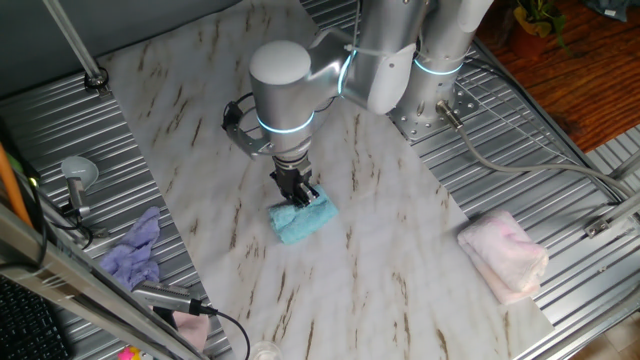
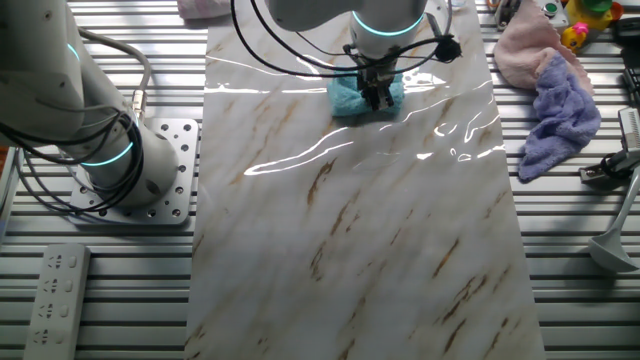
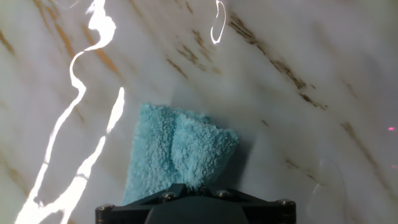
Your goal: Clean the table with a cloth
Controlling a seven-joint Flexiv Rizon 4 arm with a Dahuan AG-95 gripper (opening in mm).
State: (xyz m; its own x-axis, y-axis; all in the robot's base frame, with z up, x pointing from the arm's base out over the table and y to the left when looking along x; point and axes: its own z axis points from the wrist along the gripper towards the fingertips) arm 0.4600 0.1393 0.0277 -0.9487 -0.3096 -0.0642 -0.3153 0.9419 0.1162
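The turquoise cloth [image 1: 303, 220] lies on the white marble table [image 1: 380, 250], bunched under my gripper [image 1: 302, 194]. The gripper points straight down and is shut on the cloth, pressing it against the slab. In the other fixed view the cloth [image 2: 352, 98] sits near the far end of the table [image 2: 360, 230] with the gripper [image 2: 381, 97] on its right part. In the hand view the cloth [image 3: 177, 152] fills the lower middle, pinched into a fold at the dark gripper body [image 3: 193, 202]; the fingertips are hidden.
A folded pale pink towel [image 1: 503, 254] lies at the table's right edge. A lavender rag [image 1: 135, 255] lies on the ribbed metal at the left, next to a ladle [image 1: 78, 180] and cables. The arm's base [image 2: 110, 160] stands beside the slab.
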